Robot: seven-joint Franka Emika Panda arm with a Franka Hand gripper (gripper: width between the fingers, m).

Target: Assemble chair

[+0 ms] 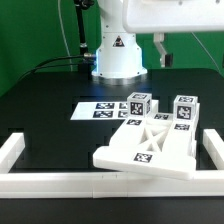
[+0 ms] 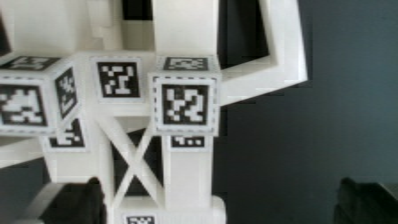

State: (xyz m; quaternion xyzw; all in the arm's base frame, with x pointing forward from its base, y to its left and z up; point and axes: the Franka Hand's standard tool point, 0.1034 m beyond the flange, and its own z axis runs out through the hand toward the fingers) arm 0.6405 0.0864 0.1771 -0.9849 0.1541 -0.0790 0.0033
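— Matte white pieces on the black desk: where do they sit?

— Taking the marker board as landmark: the X-braced panel lies in front of it, overhanging the front border rail. Two tagged cubes and stand just right of the board, behind the panel.

— And the jaws?

— The wrist view shows dark fingertips spread apart, gripping nothing, above the panel.

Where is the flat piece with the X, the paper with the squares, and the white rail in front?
X-braced panel (image 1: pixel 150 143), exterior view, its crossed middle.
Marker board (image 1: pixel 100 109), exterior view, its flat top.
Front border rail (image 1: pixel 60 181), exterior view, its top.
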